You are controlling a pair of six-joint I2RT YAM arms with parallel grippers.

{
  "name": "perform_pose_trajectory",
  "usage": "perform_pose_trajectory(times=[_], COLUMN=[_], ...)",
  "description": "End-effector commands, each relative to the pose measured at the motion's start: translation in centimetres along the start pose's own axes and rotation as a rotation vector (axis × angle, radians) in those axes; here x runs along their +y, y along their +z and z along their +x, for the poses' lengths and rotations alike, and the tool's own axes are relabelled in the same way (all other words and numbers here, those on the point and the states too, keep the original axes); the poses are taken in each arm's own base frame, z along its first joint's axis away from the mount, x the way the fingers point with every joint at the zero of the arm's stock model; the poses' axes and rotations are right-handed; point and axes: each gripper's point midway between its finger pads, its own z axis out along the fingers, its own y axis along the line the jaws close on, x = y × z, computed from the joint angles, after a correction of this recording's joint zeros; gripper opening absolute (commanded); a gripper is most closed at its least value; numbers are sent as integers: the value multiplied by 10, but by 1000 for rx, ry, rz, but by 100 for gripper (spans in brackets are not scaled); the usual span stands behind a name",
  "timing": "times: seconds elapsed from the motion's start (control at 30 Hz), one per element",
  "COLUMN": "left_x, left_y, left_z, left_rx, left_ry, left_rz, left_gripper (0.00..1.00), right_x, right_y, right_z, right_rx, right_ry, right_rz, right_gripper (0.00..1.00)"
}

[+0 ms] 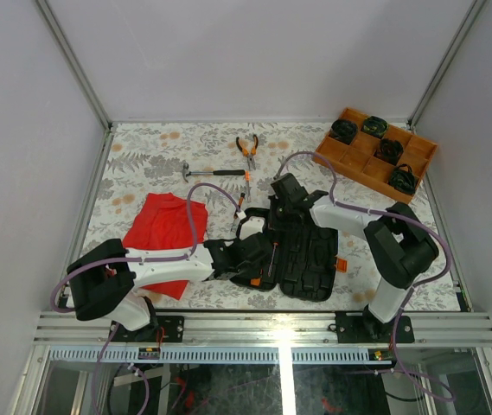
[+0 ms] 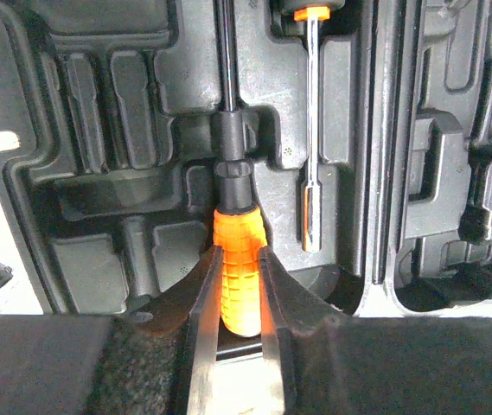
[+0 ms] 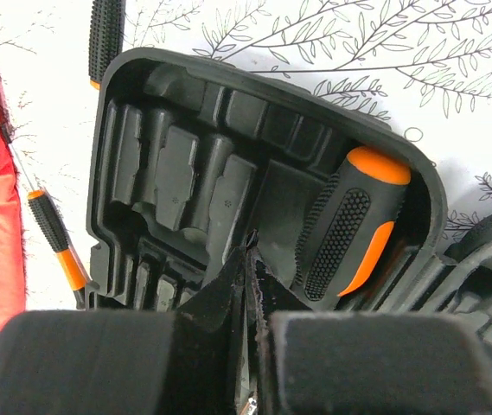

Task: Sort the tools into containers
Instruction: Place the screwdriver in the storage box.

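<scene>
Left hand (image 2: 239, 259) pinches the orange-handled, black-collared screwdriver (image 2: 231, 164) at lower centre, shaft pointing up-frame along its slot in the black ribbed plastic case (image 2: 99, 199). Right hand (image 3: 249, 259), pressed together, sits close over the case.

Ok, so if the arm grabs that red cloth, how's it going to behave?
The red cloth would probably go limp and drape, since it lies flat with soft creases. Pushed, it would likely bunch up rather than slide across the table, as it looks like thin fabric. It also seems light, so one pinch should lift it.
</scene>
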Motion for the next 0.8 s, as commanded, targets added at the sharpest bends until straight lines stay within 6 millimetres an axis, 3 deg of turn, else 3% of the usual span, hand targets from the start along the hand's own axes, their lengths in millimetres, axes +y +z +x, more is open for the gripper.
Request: perform_pose_trajectory(times=[0.0,0.23,0.6,0.77], left_x=[24,31,26,24], left_y=[10,10,11,10], left_z=[39,44,48,48], left_rx=[118,134,154,151], left_ry=[49,53,61,60], left_rz=[-75,-116,-92,-77], left_gripper=[0,0,0,0], right_x=[-25,-51,-85,-88], right_y=[12,17,16,18], right_z=[0,11,22,28], right_rx=[23,108,205,226], right_ry=[-50,-118,-186,-195], right_rz=[124,258,431,435], right_gripper=[0,0,0,0])
